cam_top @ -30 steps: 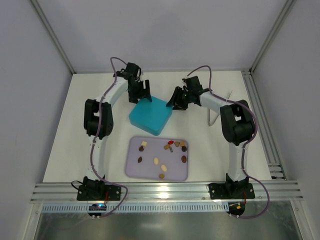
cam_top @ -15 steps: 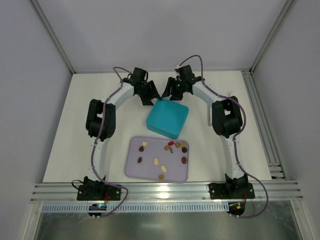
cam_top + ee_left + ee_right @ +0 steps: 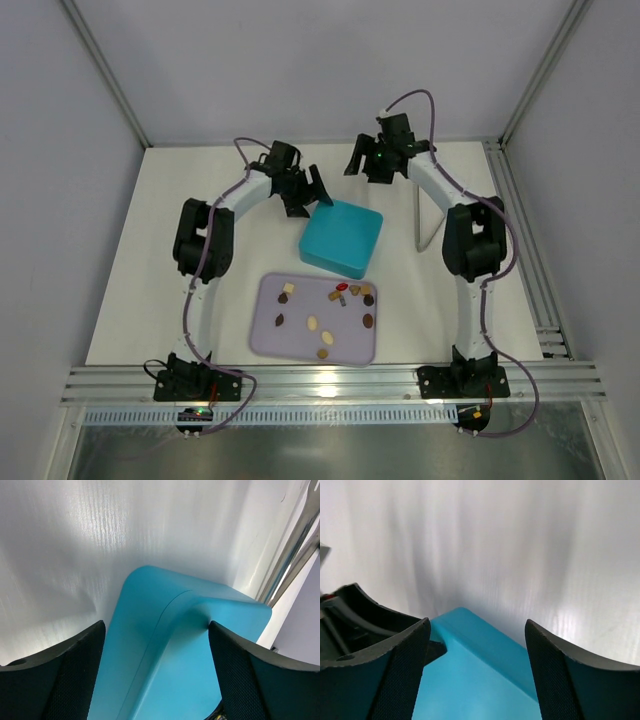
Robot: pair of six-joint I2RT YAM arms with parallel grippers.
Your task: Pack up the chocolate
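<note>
The chocolate (image 3: 340, 294) lies as several small brown, tan, cream and red pieces scattered on a lavender tray (image 3: 290, 346). Behind the tray sits a closed teal box (image 3: 341, 238). My left gripper (image 3: 311, 191) is at the box's far left corner, open. In the left wrist view the teal box (image 3: 180, 650) fills the gap between the jaws of that gripper (image 3: 157, 680). My right gripper (image 3: 362, 164) hovers open beyond the box's far edge. The right wrist view looks down between that gripper's (image 3: 476, 675) jaws onto the box (image 3: 480, 680).
A pair of metal tongs lies on the white table to the right of the box. Metal rails (image 3: 520, 230) run along the right edge, grey walls close the back and sides. One finger of the left gripper (image 3: 350, 615) shows in the right wrist view.
The teal box has slid to the right, behind the tray's right half. The right gripper pulled back off it toward the far wall, the left one followed to its corner, and the right jaws widened.
</note>
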